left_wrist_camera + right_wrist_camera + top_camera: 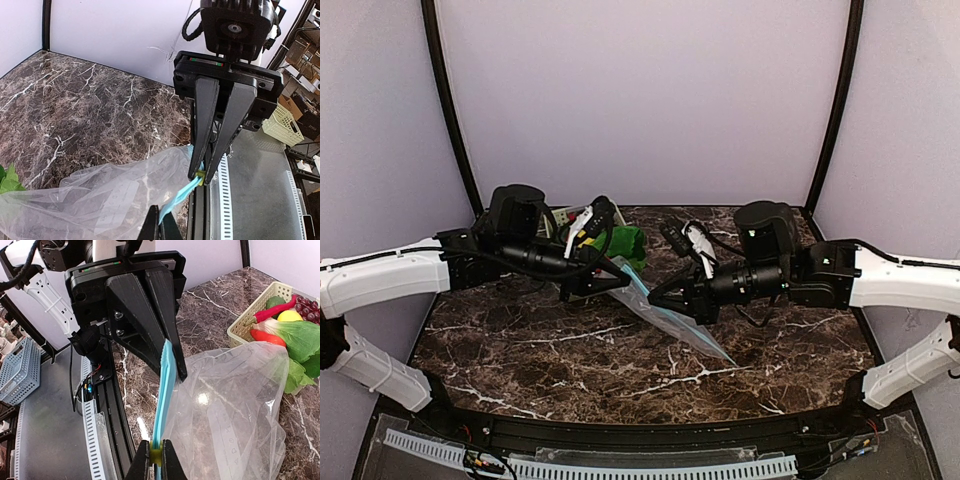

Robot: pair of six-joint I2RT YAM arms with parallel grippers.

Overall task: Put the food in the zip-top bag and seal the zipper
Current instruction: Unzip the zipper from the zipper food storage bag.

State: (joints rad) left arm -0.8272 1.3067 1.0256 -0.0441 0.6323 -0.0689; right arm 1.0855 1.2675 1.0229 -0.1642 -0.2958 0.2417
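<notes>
while the food [295,337] sits in the pale green basket [245,320] at about eleven o'clock on the table [520,350], with chillies [272,312], lemon [290,316], grapes [307,307] and bok choy [300,347] showing, the zip-top bag [230,405] hangs near the middle looking empty, its tail trailing toward five o'clock, so by my reckoning both filling and sealing are left to do. the left arm reaches in level from nine o'clock, the left gripper [172,367] pinched tight on one end of the blue zipper [165,390]. the right arm comes from three o'clock, the right gripper [201,176] clamped on the yellowish slider tab [156,456], the strip taut between them.
</notes>
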